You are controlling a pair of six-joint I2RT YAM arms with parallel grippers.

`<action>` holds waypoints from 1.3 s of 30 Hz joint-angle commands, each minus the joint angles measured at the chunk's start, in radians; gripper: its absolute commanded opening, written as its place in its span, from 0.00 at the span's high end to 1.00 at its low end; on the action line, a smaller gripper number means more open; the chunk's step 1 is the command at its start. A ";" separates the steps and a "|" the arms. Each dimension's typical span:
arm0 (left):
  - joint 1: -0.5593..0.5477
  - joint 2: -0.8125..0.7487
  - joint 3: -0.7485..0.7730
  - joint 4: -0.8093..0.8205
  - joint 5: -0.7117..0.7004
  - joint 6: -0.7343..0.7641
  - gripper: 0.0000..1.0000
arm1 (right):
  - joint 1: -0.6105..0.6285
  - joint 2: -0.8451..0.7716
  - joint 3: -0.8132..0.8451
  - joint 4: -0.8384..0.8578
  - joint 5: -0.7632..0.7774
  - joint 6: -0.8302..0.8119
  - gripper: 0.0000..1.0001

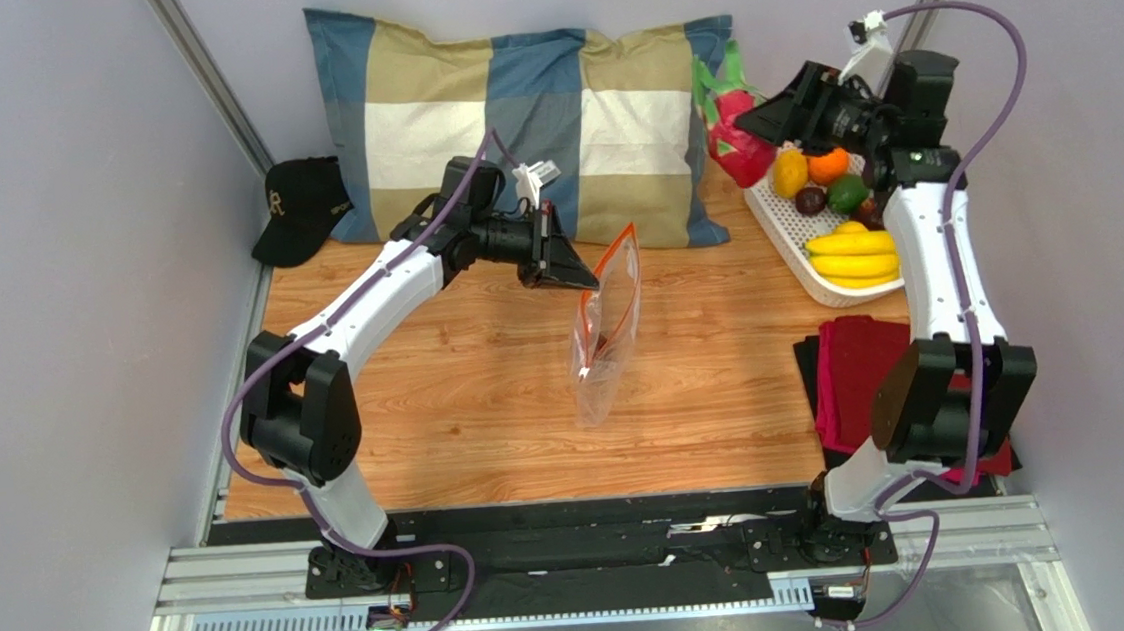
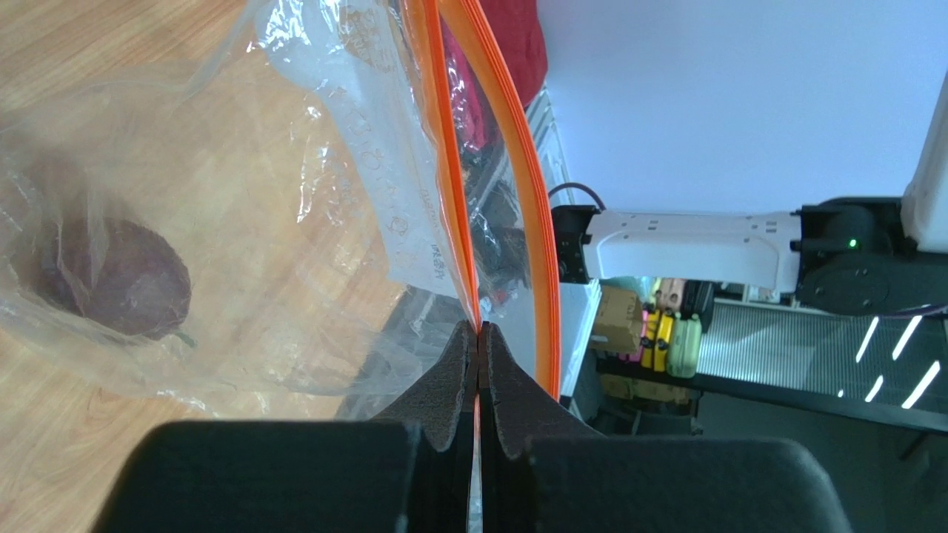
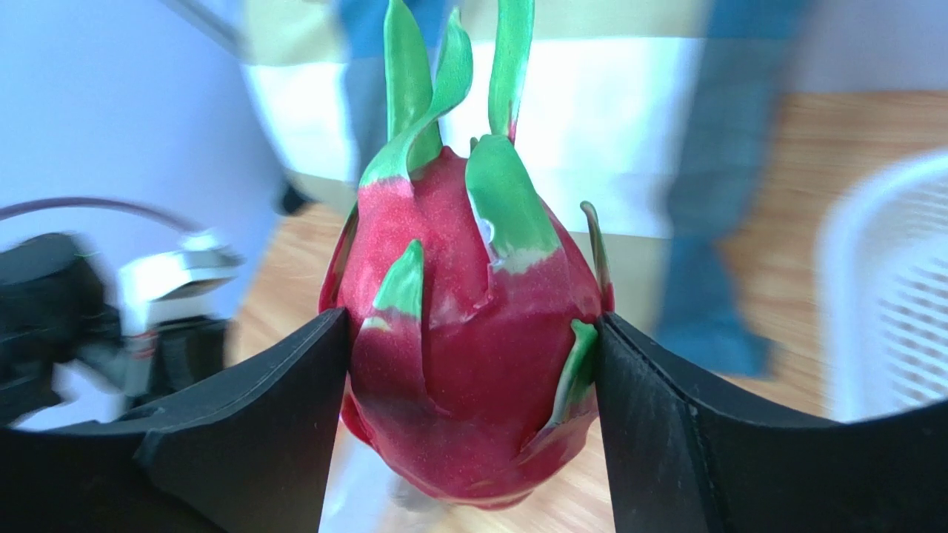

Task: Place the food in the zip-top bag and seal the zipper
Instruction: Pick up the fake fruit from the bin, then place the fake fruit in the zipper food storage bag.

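Two arms. The left arm reaches forward, left gripper (image 2: 480, 333) pinching the zipper (image 2: 536, 222) of one zip-top bag (image 1: 607, 327), upright mid-table, with one dark purple piece (image 2: 117, 278) inside. The right arm stretches toward the back, right gripper (image 1: 767, 122) clamping one dragon fruit (image 3: 467, 333) beside one basket (image 1: 780, 232).

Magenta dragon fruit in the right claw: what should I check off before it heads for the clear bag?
1. Grip: magenta dragon fruit with green tips seated between both fingers of the right claw: ok.
2. Hold: left claw shut on one orange-red zipper strip of the clear plastic bag: ok.
3. Bag mouth parted, its two strips apart: ok.
4. Mouth wide enough for the fruit: cannot tell.
5. Contents: dark purple piece lying inside the bag: ok.
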 commanded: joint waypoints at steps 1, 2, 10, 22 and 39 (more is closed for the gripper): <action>0.003 0.016 0.024 0.094 0.035 -0.073 1.00 | 0.127 -0.133 -0.139 0.451 -0.052 0.383 0.99; 0.003 0.022 0.024 0.097 0.039 -0.079 1.00 | 0.150 -0.143 -0.159 0.522 -0.039 0.417 1.00; 0.003 0.033 -0.042 0.284 0.056 -0.227 1.00 | 0.428 -0.214 -0.329 0.646 0.082 0.574 1.00; 0.050 0.054 -0.203 0.711 0.085 -0.573 1.00 | 0.592 -0.386 -0.771 0.850 0.363 0.395 1.00; 0.078 0.013 -0.251 0.760 0.089 -0.616 1.00 | 0.690 -0.446 -0.816 0.395 0.501 -0.058 1.00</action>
